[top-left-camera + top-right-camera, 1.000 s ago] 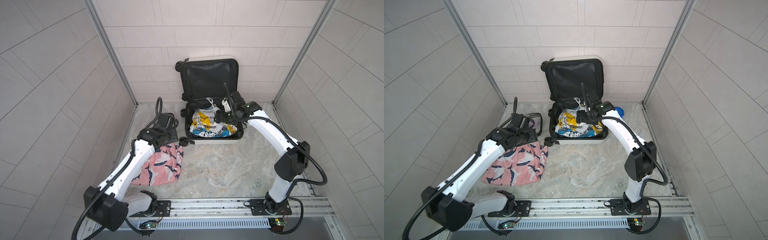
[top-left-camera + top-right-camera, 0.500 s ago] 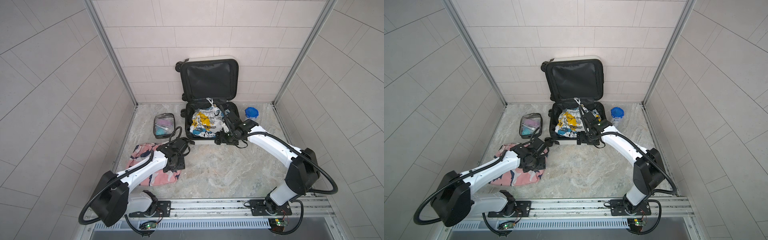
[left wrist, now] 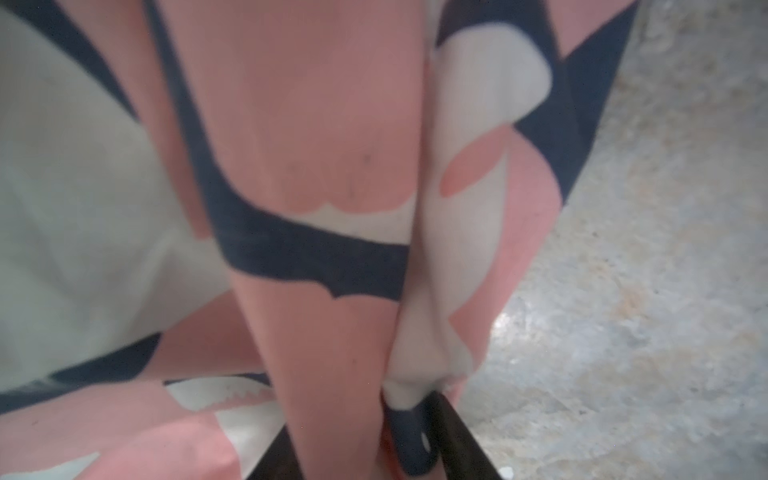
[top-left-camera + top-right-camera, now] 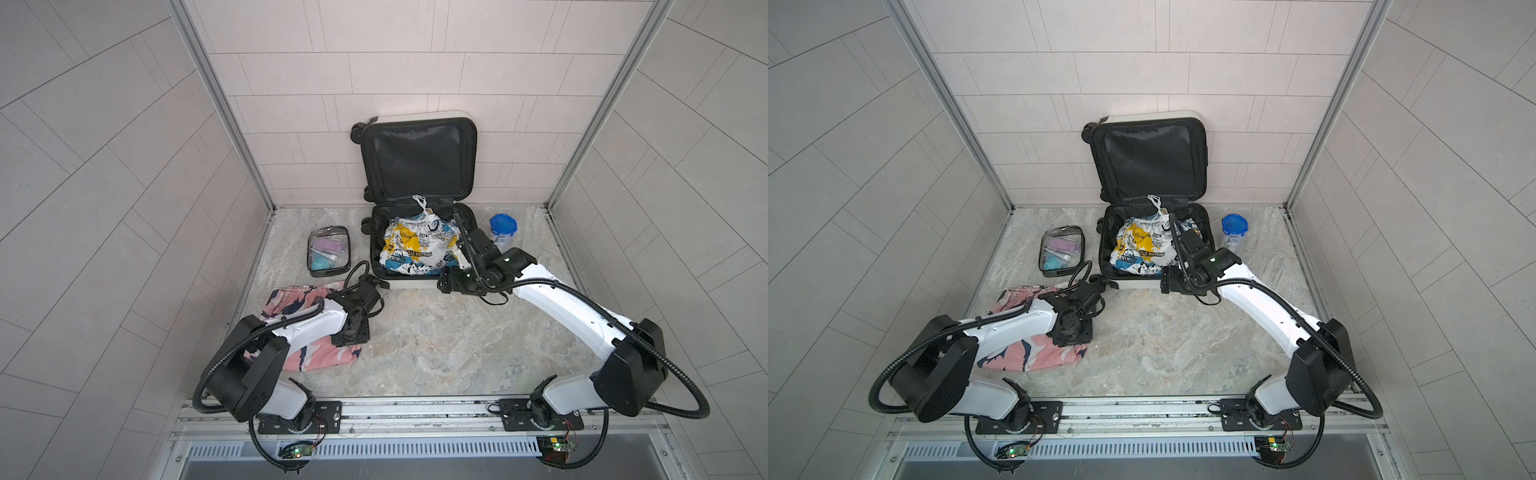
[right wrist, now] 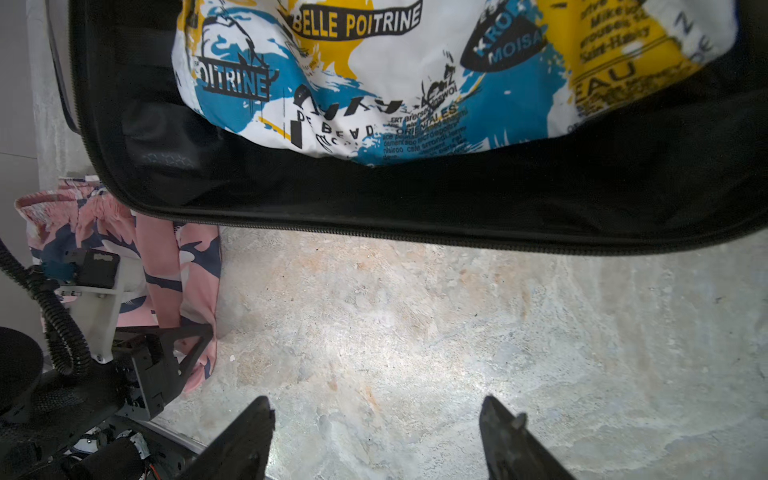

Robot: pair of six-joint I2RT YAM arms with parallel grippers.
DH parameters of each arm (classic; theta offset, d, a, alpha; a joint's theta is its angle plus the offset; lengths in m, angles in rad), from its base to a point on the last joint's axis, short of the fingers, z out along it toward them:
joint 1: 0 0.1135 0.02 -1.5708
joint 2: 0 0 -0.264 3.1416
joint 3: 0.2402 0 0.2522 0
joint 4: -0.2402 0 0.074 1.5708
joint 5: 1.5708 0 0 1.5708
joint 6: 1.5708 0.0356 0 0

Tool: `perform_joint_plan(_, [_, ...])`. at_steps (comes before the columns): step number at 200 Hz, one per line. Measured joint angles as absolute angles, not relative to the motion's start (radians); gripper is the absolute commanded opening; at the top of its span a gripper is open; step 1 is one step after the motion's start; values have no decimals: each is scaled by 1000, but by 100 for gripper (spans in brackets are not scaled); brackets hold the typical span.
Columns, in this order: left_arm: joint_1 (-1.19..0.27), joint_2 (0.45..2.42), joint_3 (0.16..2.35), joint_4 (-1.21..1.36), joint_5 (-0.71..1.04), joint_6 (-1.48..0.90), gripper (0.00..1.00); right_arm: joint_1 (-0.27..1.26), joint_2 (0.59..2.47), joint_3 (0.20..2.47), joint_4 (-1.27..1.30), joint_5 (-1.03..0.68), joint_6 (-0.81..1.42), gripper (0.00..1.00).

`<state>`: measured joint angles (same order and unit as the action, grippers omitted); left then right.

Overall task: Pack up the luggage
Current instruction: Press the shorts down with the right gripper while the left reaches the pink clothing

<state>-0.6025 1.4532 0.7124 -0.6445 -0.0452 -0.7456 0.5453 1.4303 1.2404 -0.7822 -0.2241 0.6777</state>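
1. Two arms, white with black joints, bolted to the front rail, one gripper apiece.
2. Left gripper [image 3: 365, 436]: narrowed onto a gathered fold of the one pink cloth garment with navy and white shapes [image 4: 320, 355]. Garment spread on the grey marbled floor [image 4: 436, 340] at the near left. Black fingers [image 3: 453, 432] on either side of the bunched fold in the left wrist view.
3. Right gripper [image 5: 378, 436]: spread wide and holding nothing, over bare floor just in front of the suitcase's front edge, not touching it.
4. One clear, black-trimmed toiletry pouch [image 4: 329, 251], flat on the floor just left of the suitcase, with small pink and teal items inside.
5. One small white hard-shell suitcase [image 4: 417, 162] at the back centre of the floor, open like a book, with the base flat and the lid upright against the rear tiled wall. White shell showing only along the lid's top edge and the base's front edge. Black fabric lining inside both halves, a black zip round the base rim, black wheels on its left side.
6. Inside the base: one white cloth bundle printed in yellow, blue and black lettering [image 4: 415, 249], filling most of the compartment, with a white loop rising at its far end.
7. One small clear tub with a blue lid [image 4: 503, 226], upright on the floor just right of the base.
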Motion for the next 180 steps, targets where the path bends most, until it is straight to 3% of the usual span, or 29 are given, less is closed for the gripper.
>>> perform_joint_plan(22, [-604,1450,709,-646,-49,-739,9,545,1418,1235,-786,-217,683,76])
perform_joint_plan(59, [-685,1418,701,-649,-13,-732,0,530,1386,1234,-809,-191,690,74])
perform_joint_plan(122, [-948,1414,778,-643,78,-748,0,382,1311,1149,-827,-194,693,73])
perform_joint_plan(180, [-1060,1696,1073,-584,163,-698,1,260,1264,1096,-844,-238,681,73])
